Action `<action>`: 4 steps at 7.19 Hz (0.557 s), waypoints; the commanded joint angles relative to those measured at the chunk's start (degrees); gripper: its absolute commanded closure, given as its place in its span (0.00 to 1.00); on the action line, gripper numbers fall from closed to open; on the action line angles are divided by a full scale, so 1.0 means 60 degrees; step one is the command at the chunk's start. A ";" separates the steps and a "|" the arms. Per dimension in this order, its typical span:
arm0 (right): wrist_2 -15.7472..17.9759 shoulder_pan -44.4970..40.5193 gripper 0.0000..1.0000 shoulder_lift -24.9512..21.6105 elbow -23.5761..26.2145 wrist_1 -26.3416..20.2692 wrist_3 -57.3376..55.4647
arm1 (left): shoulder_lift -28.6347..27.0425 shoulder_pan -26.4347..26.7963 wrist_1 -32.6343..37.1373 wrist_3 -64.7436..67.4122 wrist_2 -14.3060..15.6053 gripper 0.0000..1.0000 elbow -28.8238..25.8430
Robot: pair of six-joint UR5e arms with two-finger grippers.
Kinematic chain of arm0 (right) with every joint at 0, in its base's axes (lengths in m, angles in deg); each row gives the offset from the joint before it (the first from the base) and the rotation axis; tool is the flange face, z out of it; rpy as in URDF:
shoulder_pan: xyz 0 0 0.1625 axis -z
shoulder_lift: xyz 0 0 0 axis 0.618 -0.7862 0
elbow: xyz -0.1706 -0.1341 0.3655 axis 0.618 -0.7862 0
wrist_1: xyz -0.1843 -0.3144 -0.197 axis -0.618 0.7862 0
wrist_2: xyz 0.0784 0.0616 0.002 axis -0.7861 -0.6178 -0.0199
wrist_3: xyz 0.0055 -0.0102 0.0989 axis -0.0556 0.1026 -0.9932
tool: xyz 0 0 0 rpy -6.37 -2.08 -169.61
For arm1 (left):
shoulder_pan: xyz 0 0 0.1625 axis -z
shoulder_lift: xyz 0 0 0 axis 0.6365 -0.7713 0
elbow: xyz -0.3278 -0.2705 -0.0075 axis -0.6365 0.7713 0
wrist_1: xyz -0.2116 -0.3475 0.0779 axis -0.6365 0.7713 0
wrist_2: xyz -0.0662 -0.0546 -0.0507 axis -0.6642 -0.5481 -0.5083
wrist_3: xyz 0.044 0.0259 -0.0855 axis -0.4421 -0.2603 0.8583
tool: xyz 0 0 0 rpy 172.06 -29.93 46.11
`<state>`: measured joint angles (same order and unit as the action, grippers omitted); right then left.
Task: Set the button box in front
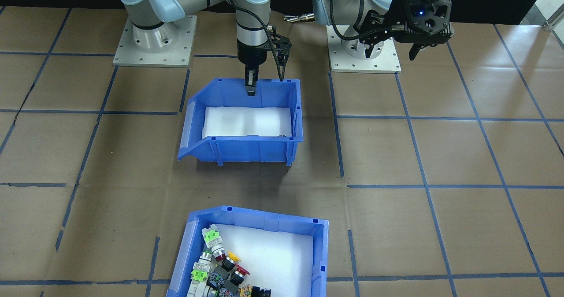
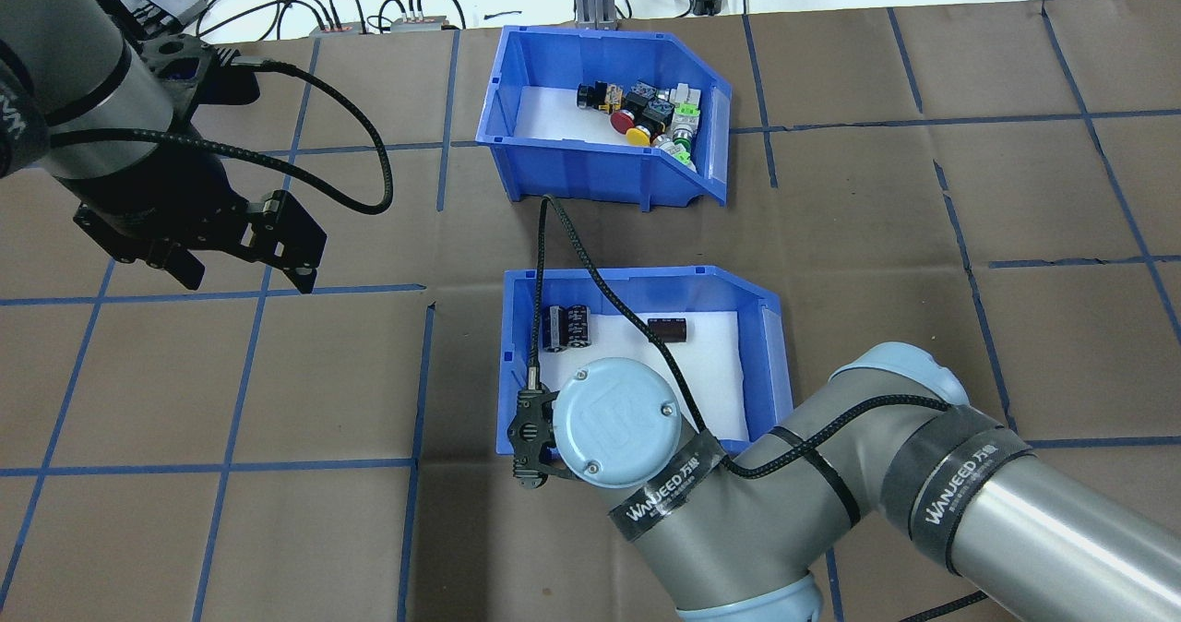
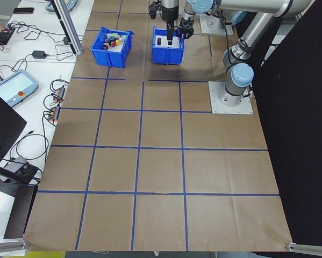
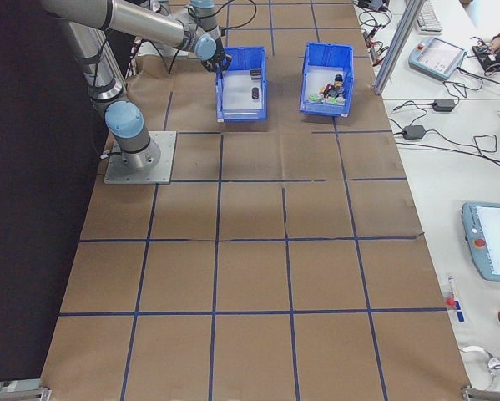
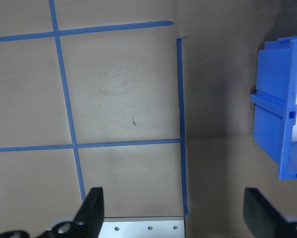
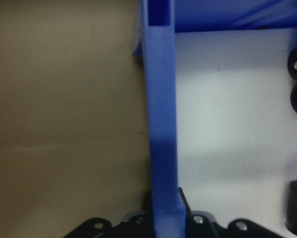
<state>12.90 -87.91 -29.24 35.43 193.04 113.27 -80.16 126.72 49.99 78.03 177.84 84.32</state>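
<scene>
The button box (image 2: 604, 128) sits beyond the second blue bin (image 2: 646, 354), apart.

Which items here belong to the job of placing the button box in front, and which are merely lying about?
Job:
- blue plastic open-front bin holding coloured push-buttons
- right end effector, clamped on the other bin's wall
- blue plastic bin holding black cylinders

Lying about:
- left end effector, open, idle

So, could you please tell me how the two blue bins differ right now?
The button box holds coloured push-button switches; the other bin holds a few black cylinders. The button box sits farther from the robot, untouched; the right end effector grips the other bin's wall. Both are blue with white foam liners.
</scene>
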 commanded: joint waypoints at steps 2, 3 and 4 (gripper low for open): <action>0.0006 -0.0007 0.97 0.0051 0.0015 -0.0066 -0.0012 | 0.0037 0.0000 -0.0011 -0.0014 0.0015 0.00 0.0041; 0.0006 -0.0007 0.86 0.0037 0.0073 -0.0052 -0.0026 | 0.0037 0.0000 -0.0011 -0.0014 0.0015 0.00 0.0055; 0.0020 0.0008 0.64 0.0022 0.0161 0.0007 -0.0041 | 0.0037 0.0000 -0.0026 -0.0014 0.0015 0.00 0.0055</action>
<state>12.96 -87.94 -29.05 35.88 192.81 113.11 -79.97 126.72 49.90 77.96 177.91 84.59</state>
